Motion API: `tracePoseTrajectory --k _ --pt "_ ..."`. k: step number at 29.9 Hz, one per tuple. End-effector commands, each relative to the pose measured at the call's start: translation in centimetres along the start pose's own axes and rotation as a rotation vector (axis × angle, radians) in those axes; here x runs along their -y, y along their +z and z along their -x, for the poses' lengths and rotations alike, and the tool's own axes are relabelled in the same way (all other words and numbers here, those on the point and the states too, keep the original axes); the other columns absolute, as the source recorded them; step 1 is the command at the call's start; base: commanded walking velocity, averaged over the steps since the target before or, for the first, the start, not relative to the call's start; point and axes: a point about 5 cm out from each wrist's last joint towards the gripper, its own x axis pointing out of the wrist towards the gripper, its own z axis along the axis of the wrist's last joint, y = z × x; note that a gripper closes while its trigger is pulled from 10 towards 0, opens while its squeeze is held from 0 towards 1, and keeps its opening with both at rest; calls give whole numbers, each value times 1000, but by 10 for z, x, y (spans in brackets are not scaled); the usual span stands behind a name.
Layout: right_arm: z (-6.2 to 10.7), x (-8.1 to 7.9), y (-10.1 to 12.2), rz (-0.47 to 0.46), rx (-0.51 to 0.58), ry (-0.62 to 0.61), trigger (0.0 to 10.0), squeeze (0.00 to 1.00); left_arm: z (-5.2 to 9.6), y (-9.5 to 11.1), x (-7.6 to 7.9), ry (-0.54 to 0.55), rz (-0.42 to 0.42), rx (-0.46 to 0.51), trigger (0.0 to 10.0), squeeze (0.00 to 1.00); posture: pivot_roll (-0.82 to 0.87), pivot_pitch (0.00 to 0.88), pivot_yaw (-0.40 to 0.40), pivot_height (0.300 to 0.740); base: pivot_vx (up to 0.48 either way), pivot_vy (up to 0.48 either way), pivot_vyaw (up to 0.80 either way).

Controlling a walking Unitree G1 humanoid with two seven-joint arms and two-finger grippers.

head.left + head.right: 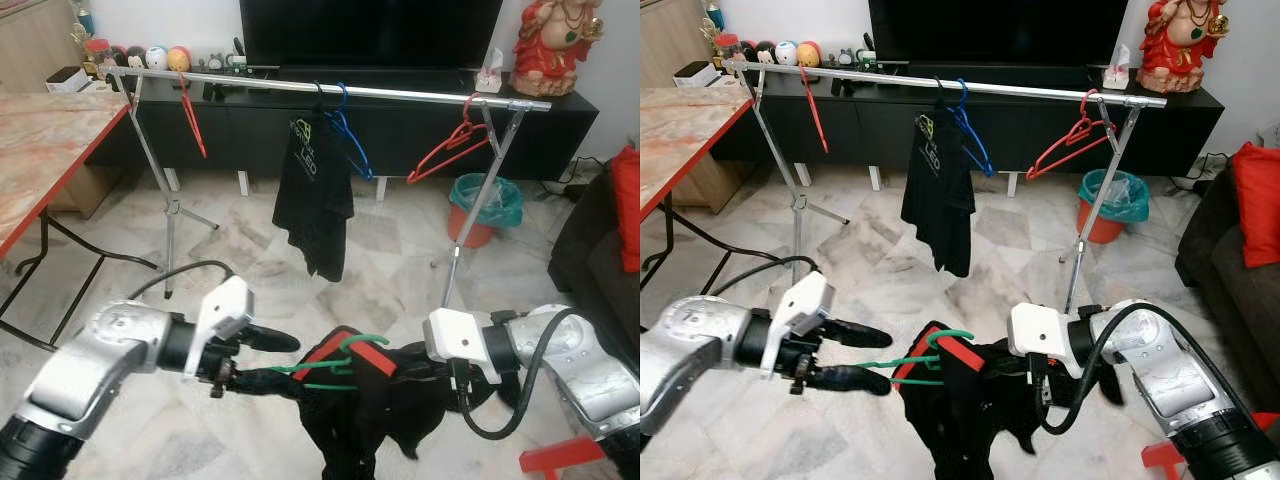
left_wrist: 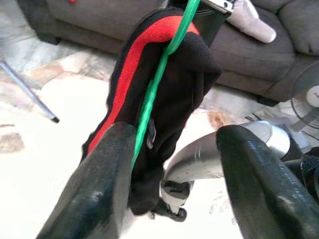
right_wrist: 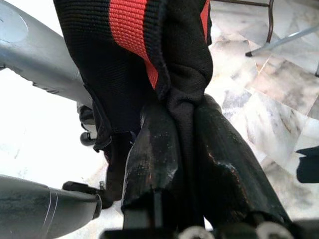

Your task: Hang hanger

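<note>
Near the robot, low above the marble floor (image 1: 260, 260), the green hanger (image 1: 335, 365) carries a black and red garment (image 1: 365, 410). The left claw (image 1: 845, 357) is spread open, one finger touching the hanger's end. The right claw (image 3: 182, 149) is clamped on the garment. Far behind stands the metal rail (image 1: 400, 93).

Even daylight, sharp head views; pale floor (image 2: 45, 164) blown out in wrist views.

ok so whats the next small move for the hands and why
Probably draw the left hand back from the hanger while the right keeps holding the garment. The green hanger is already threaded into the black and red garment, the right hand pinches the cloth, and the left hand is open around the hanger's end.
</note>
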Motion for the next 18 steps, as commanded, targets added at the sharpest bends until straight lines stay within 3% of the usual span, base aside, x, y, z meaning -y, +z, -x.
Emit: tracePoseTrajectory --k 1,11,14,15,16,17,18 --pt "8 8 5 36 -6 -38 0 0 12 3 -4 49 -15 -2 10000 1000 -20 0 9 740 0 0 0" --pt "11 12 -4 22 -33 -90 0 0 35 -2 -8 174 14 3 10000 1000 -21 0 8 740 0 0 0" --pt "12 15 -8 20 -54 -129 0 0 45 -4 -14 273 -2 14 10000 1000 -22 0 9 740 0 0 0" --pt "12 18 -11 16 -63 -161 0 0 53 -5 -20 374 -15 26 10000 435 -25 0 10 740 0 0 0" --pt "12 18 -11 16 -63 -161 0 0 53 -5 -20 374 -15 26 10000 435 -25 0 10 740 0 0 0" --pt "12 19 -13 16 -70 -176 0 0 58 -7 -23 415 0 35 10000 0 -25 0 11 740 0 0 0" --pt "12 19 -14 17 -74 -185 0 0 60 -8 -24 438 13 41 10000 0 -24 0 11 740 0 0 0"
